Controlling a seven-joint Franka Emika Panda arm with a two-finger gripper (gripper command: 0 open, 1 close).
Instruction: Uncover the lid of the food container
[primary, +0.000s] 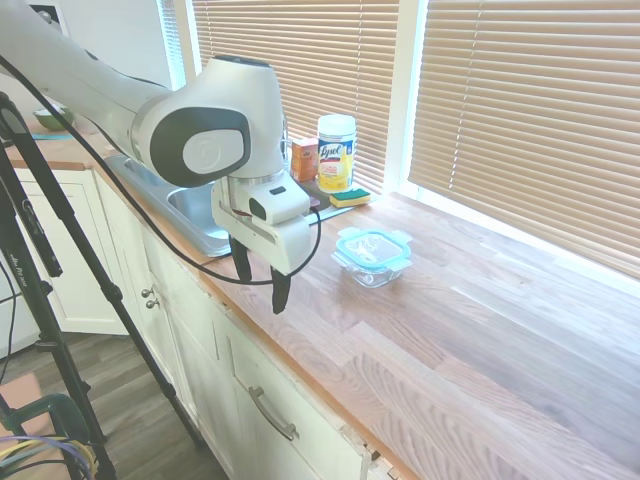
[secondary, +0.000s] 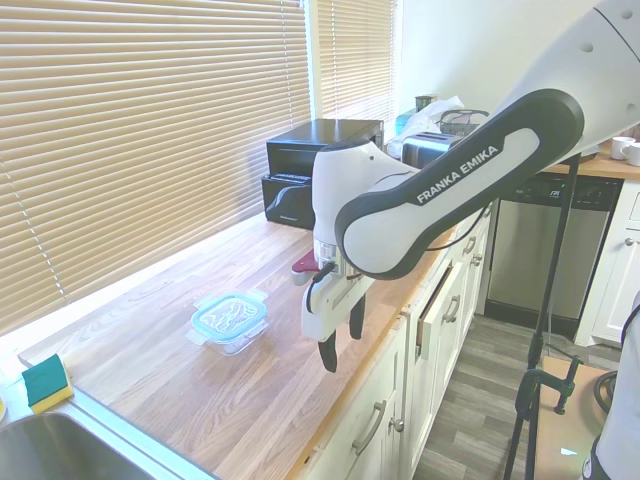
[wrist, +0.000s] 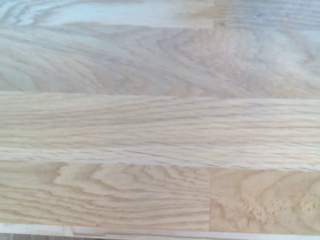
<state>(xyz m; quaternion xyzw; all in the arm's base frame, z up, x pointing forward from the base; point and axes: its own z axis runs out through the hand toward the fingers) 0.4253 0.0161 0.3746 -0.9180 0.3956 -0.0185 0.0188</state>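
In the first exterior view the gripper (primary: 260, 283) hung above the front edge of the wooden counter (primary: 480, 350), its two dark fingers (primary: 279, 290) pointing down and spread apart with nothing between them. The food container (primary: 372, 266) sat on the counter further in toward the window blinds (primary: 530, 110), to the picture's right of the gripper and a little deeper, well apart from the fingertips. The lid (primary: 373, 246) lay seated on top of it, teal rim all round and snap tabs at the sides, so the dish was not yet uncovered. Behind it stood a wipes canister (primary: 336, 152) and a yellow-green sponge (primary: 349, 197) next to the sink (primary: 195, 215). In the second exterior view the relation was mirrored: the gripper (secondary: 340, 347) hovered near the counter's front edge and the lidded container (secondary: 229, 322) lay to the picture's left of it, toward the blinds, with bare wood between them. The lid was nearly square, so no long axis favoured one approach; probably the coming move would turn on carrying the open fingers inward from the edge and over the lid before descending. The wrist view showed only wood grain of the counter (wrist: 160, 125), with neither lid nor dish in it, which fitted a gripper not yet above its target.
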